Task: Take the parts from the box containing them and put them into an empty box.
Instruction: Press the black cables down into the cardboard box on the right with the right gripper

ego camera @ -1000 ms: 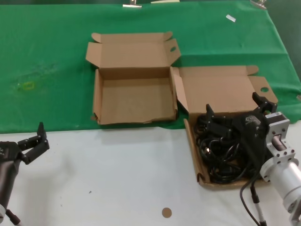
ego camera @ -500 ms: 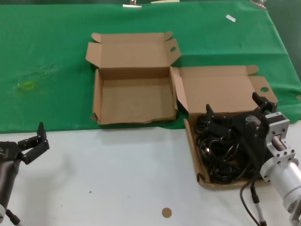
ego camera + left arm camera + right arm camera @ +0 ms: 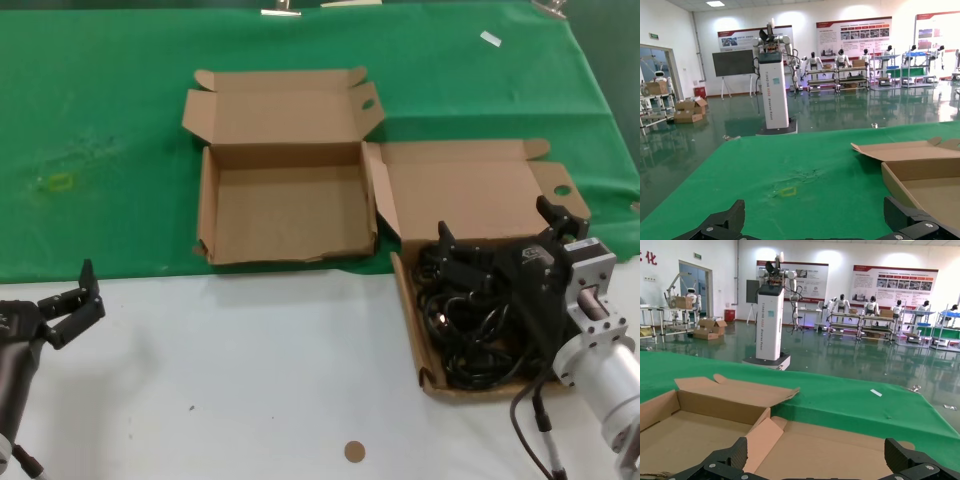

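The parts [image 3: 478, 320], a tangle of black power cords, lie in the box containing them [image 3: 408, 310], the right-hand mailer whose lid [image 3: 470, 190] stands back. My right gripper [image 3: 497, 224] hangs open just above the cords' far side and holds nothing. In the right wrist view that gripper [image 3: 817, 452] faces the lid [image 3: 850, 445], and the cords are hidden. The empty box [image 3: 288, 215] sits to the left on the green cloth, and its side wall [image 3: 900, 187] also shows in the left wrist view. My left gripper [image 3: 68, 290] [image 3: 815, 215] is parked open at the near left.
A green cloth [image 3: 100, 130] covers the far half of the table, and the white top [image 3: 250, 380] lies nearer. A small brown disc [image 3: 353, 451] rests near the front edge. A white scrap [image 3: 489, 38] lies far back on the right.
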{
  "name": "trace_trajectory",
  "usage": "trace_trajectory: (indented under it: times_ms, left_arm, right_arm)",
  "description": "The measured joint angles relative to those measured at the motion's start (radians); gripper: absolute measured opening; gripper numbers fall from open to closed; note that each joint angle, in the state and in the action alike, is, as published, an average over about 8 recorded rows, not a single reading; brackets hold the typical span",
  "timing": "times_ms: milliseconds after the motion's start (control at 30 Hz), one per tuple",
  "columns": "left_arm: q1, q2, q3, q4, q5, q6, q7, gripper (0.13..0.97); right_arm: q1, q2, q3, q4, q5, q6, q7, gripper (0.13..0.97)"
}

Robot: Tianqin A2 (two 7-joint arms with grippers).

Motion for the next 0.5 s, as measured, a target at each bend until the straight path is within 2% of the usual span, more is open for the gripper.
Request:
trace_trajectory:
  times_ms: [500]
  left_arm:
    - [0.000,0.000,0.000,0.000,0.000,0.000,0.000,0.966]
  right_arm:
    - [0.000,0.000,0.000,0.000,0.000,0.000,0.000,0.966]
